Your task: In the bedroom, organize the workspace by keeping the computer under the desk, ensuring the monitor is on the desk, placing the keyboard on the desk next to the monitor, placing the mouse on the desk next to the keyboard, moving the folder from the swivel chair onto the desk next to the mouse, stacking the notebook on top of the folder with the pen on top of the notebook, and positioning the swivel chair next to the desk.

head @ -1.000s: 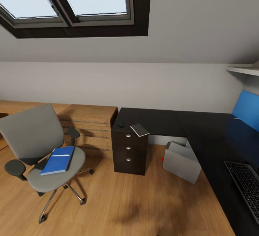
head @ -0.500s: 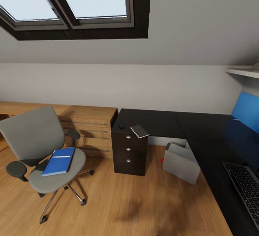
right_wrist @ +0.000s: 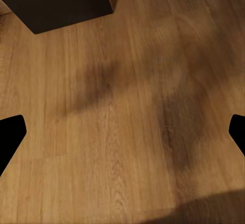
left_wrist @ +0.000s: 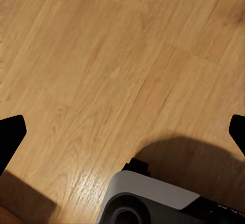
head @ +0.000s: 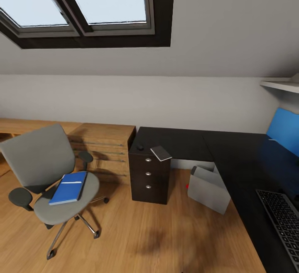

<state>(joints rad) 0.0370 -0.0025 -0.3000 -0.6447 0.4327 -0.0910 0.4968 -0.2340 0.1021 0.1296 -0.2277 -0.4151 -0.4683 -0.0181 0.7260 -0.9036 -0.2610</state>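
- We see the keyboard (head: 281,222) cut off by the head view's right and lower edges.
- The computer (head: 208,189) stands partly hidden under the desk (head: 232,156).
- The mouse (head: 140,147) is too small for us to make out any detail.

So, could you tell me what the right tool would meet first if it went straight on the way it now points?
Most likely the bare wooden floor: the right tool faces it open, with nothing between. The dark cabinet base sits off to one side.
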